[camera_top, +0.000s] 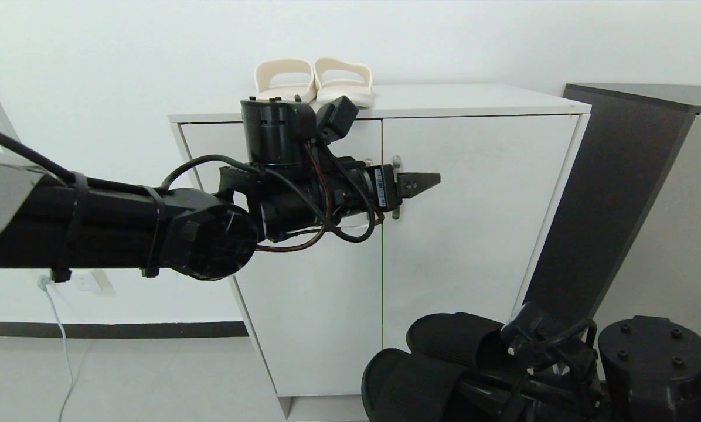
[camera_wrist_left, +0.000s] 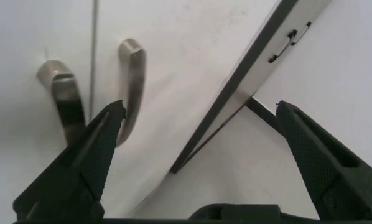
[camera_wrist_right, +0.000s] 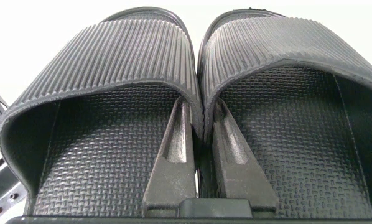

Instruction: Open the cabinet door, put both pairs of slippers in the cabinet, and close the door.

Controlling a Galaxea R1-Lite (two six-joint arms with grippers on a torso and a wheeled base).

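Jaws of your left gripper (camera_top: 426, 180) stand wide open and empty at the cabinet (camera_top: 473, 102) handles (camera_wrist_left: 133, 81); right gripper (camera_wrist_right: 201, 109) is clamped on the black slippers (camera_top: 444, 351), low before the cabinet. Cream slippers (camera_top: 314, 81) lie on its top. Badly centred, your grip may slip off; the swinging door (camera_top: 479, 246) may hit the black slippers.

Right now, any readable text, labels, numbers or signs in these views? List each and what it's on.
Nothing can be read.
Small white sticker on the left arm's wrist: dark print, too small to read.
White two-door cabinet: no print visible.
Cream slide slippers on the cabinet top: no print visible.
Black ribbed slippers: moulded texture, no lettering visible.
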